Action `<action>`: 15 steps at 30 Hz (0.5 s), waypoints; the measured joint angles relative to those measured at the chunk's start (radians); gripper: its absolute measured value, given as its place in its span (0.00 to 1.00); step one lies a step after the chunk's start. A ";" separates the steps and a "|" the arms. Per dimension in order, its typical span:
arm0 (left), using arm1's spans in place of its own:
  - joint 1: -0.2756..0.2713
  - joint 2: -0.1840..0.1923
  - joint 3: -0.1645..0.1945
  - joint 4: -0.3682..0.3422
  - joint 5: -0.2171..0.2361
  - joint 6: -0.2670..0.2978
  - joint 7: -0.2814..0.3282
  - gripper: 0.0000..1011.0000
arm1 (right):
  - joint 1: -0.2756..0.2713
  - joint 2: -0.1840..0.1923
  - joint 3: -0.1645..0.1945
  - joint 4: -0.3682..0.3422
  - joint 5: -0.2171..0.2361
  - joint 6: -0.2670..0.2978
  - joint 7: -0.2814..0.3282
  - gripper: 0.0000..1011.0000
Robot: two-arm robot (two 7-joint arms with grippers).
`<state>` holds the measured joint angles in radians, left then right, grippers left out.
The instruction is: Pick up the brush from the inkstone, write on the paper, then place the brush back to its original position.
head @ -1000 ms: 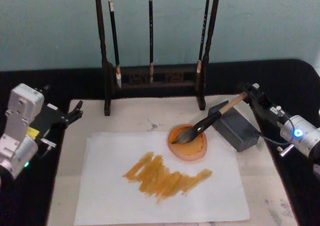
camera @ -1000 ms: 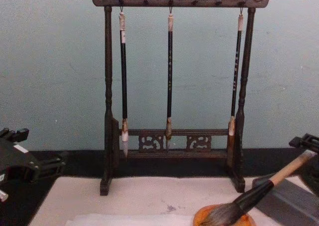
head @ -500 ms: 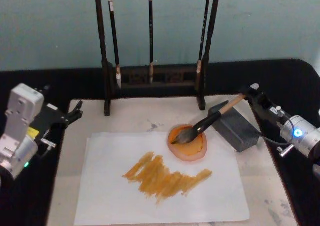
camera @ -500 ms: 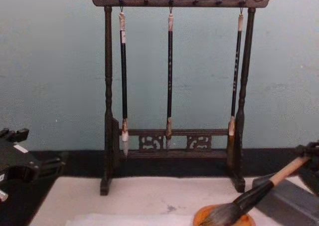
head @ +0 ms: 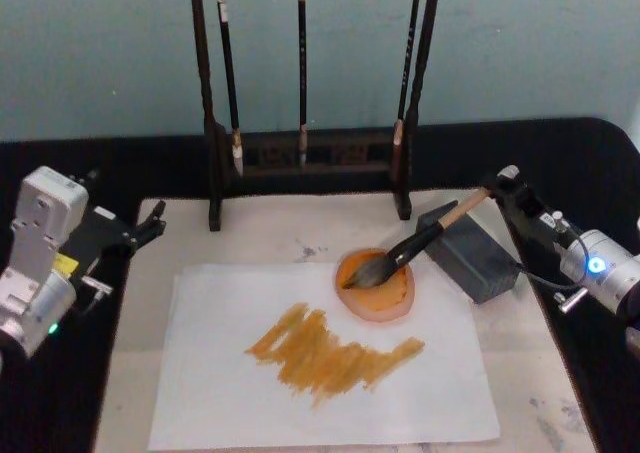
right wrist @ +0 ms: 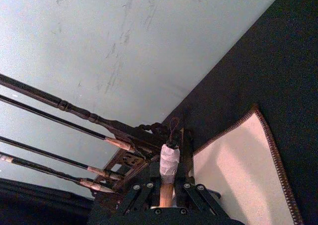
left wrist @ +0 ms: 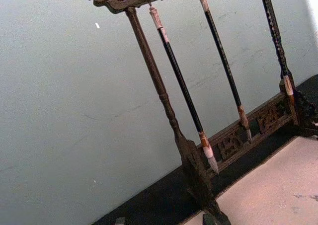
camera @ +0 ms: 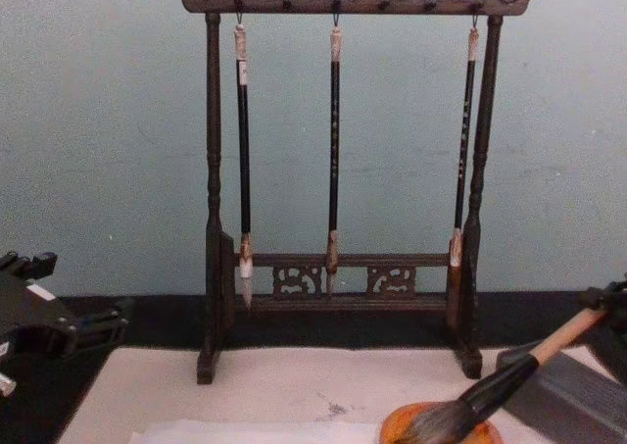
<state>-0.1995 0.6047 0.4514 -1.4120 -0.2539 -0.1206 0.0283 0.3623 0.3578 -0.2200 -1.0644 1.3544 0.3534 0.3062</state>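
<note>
Change vs. the two prior looks: the tail end of the brush is seen slightly lower in chest view, and the right gripper has closed. Nothing else is found moved. Pick-up is judged just begun; lift, writing and put-back remain.

Brush posn: bristles lie in the dish, and the handle is propped on the grey block just beside the dish on the robot's right. The tail end is raised beyond the block. The right gripper is set at that tail end. In right wrist view the white-wrapped end is framed by it, and the brush is pinched.

The paper lies on the near side of the dish, with the dish on its far right corner. Ochre strokes are laid across it, but writing is taken as still to come.

The left gripper is parked well apart from the dish, on the robot's left. It is spread.

Cut off: dish and bristles are cropped at chest view's lower edge. Handle-to-block contact is not resolved
</note>
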 joint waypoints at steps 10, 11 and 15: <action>0.000 0.000 0.000 0.000 0.000 0.000 0.000 1.00 | -0.004 0.007 -0.005 -0.012 0.000 0.000 -0.001 0.16; 0.000 0.000 0.000 0.000 0.000 0.000 0.000 1.00 | -0.006 0.011 -0.007 -0.019 0.000 0.000 -0.001 0.16; 0.000 0.000 0.000 0.000 0.000 0.000 0.000 1.00 | -0.017 0.030 -0.017 -0.056 0.006 0.002 -0.001 0.16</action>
<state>-0.1996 0.6047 0.4514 -1.4120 -0.2539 -0.1206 0.0282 0.3449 0.3874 -0.2370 -1.1201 1.3605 0.3551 0.3049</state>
